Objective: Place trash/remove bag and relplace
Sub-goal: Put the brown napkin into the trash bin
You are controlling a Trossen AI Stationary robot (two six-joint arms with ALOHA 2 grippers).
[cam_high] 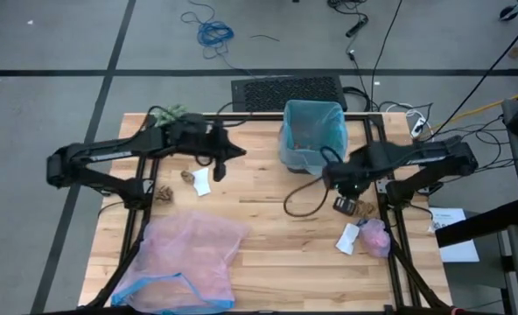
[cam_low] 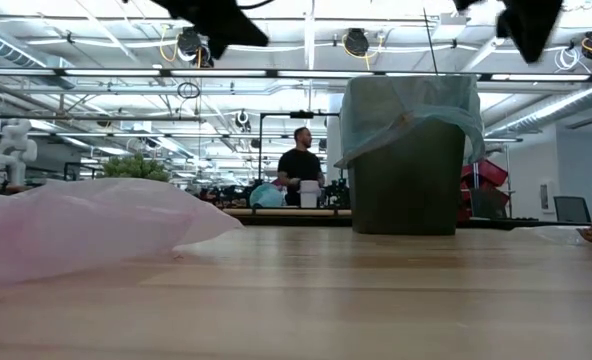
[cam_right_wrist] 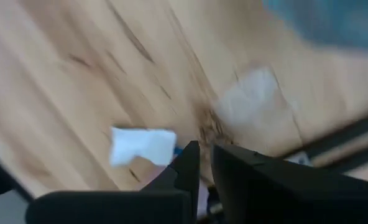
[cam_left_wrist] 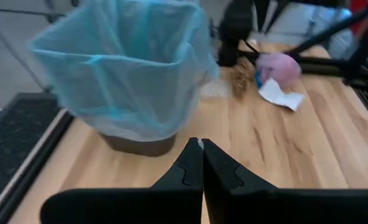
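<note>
The brown bin (cam_high: 311,133) stands at the table's far edge, lined with the light-blue bag (cam_left_wrist: 125,68), whose rim is folded over the outside (cam_low: 411,110). My left gripper (cam_high: 222,160) (cam_left_wrist: 202,146) hovers shut, left of the bin and high above the table (cam_low: 221,20). Under it lie two brown scraps (cam_high: 164,192) (cam_high: 187,176) and a white paper (cam_high: 202,181). My right gripper (cam_high: 345,186) (cam_right_wrist: 202,152) hangs raised (cam_low: 526,25) near the bin, its fingers almost together, above a brown scrap (cam_high: 345,206) (cam_left_wrist: 240,76). A pink wad (cam_high: 375,236) (cam_left_wrist: 278,66) and white paper (cam_high: 348,238) (cam_right_wrist: 143,145) lie nearby.
A translucent pink bag with a blue rim (cam_high: 185,258) (cam_low: 86,228) is spread over the near left of the table. My right arm's dark cable hangs in a loop (cam_high: 304,199) near the bin. A fuzzy green ball (cam_high: 170,114) sits at the far left corner. A person (cam_low: 298,165) stands in the room behind.
</note>
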